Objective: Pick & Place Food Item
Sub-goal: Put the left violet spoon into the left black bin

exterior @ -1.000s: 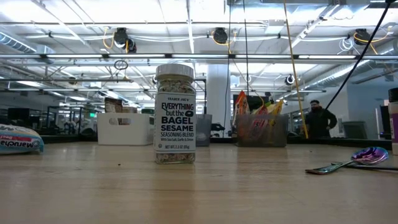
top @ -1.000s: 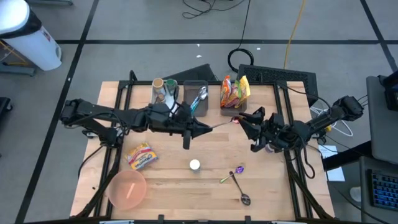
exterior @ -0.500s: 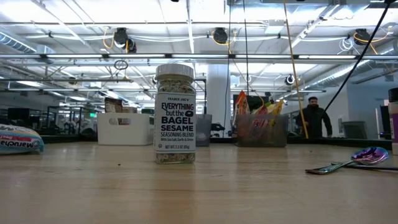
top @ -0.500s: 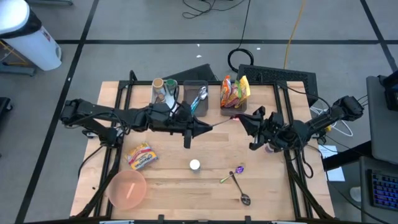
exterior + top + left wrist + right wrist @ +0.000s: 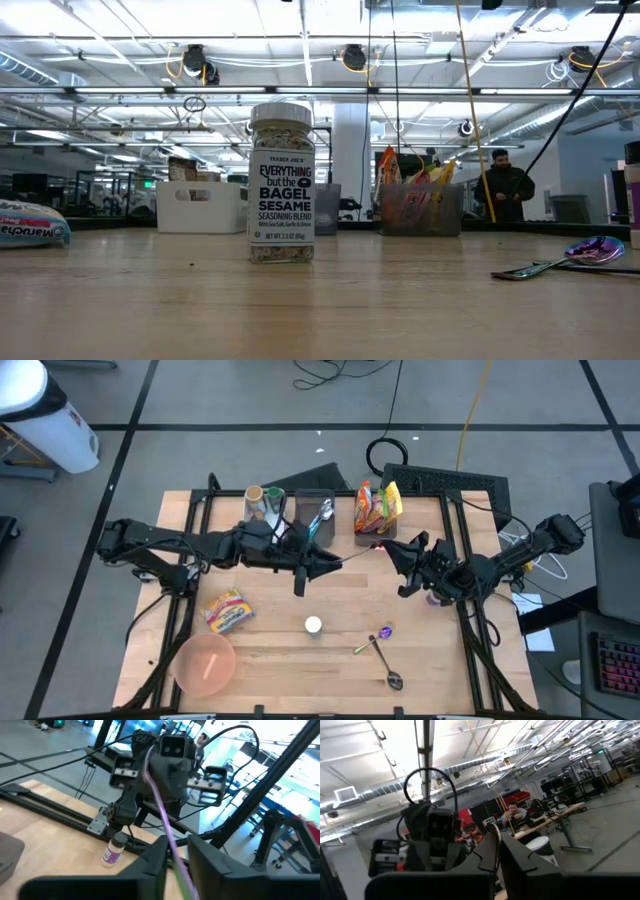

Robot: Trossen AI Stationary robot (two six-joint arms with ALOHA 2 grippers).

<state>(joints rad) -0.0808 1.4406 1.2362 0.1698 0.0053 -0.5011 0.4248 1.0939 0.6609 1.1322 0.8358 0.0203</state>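
A thin purple strip [image 5: 358, 557] – shiny and stiff, likely a metal spoon – spans between both grippers above mid-table. The right gripper [image 5: 384, 552] is clamped on one end; the left gripper [image 5: 333, 566] pinches the other, jaws nearly closed. Best held near an end; it won't sag.
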